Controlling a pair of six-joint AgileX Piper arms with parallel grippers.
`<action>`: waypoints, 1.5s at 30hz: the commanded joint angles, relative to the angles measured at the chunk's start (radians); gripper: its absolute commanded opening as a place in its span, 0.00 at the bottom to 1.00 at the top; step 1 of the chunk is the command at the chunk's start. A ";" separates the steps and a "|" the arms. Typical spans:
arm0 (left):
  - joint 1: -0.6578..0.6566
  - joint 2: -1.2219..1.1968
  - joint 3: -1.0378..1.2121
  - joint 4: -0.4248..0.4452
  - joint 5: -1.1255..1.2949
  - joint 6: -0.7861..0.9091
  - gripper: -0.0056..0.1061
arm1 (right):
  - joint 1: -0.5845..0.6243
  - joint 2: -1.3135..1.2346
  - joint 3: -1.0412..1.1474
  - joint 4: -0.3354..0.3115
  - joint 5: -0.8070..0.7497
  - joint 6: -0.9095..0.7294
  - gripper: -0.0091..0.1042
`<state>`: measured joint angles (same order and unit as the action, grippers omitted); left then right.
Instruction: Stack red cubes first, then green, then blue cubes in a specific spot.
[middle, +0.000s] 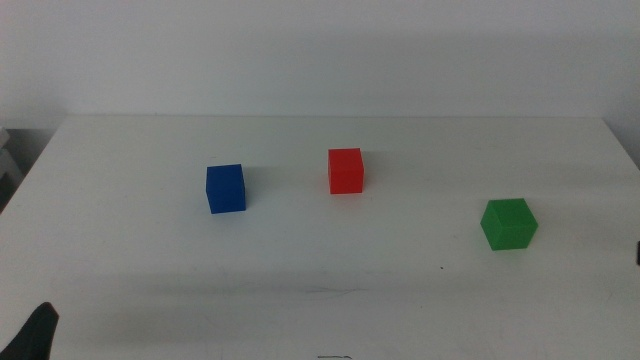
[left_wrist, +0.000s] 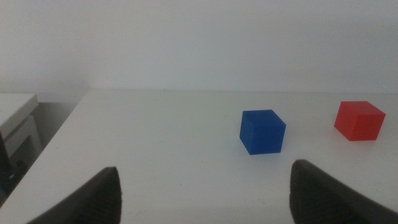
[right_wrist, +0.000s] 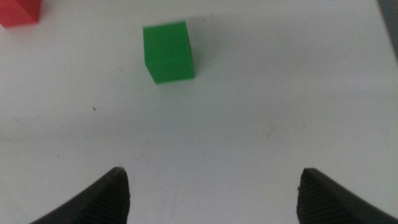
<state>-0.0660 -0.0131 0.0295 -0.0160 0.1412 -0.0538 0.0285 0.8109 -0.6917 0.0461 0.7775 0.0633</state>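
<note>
The red cube (middle: 346, 170) sits near the middle of the white table. The blue cube (middle: 226, 188) sits to its left and the green cube (middle: 508, 223) to its right, nearer the front. All three lie apart on the table. My left gripper (left_wrist: 205, 193) is open and empty, low at the front left, with the blue cube (left_wrist: 262, 131) and red cube (left_wrist: 359, 120) ahead of it; only a dark tip (middle: 35, 330) shows in the middle view. My right gripper (right_wrist: 211, 196) is open and empty, with the green cube (right_wrist: 168, 52) ahead of it and a corner of the red cube (right_wrist: 20, 12) beyond.
The white table (middle: 320, 290) ends at a far edge against a pale wall. A white cabinet (left_wrist: 18, 124) stands beside the table's left edge. A small dark speck (middle: 442, 267) marks the tabletop near the green cube.
</note>
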 joint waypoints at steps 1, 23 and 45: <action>-0.001 -0.020 -0.003 -0.003 -0.077 -0.004 0.87 | -0.002 0.044 -0.039 -0.002 -0.041 -0.008 0.83; -0.001 -0.020 -0.003 -0.003 -0.077 -0.004 0.87 | 0.259 0.612 -0.508 -0.046 0.140 0.166 0.83; -0.001 -0.020 -0.003 -0.003 -0.077 -0.004 0.87 | 0.511 1.378 -1.497 -0.179 0.320 0.259 0.83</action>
<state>-0.0660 -0.0131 0.0295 -0.0160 0.1412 -0.0538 0.5340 2.2112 -2.0946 -0.1032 1.1075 0.3227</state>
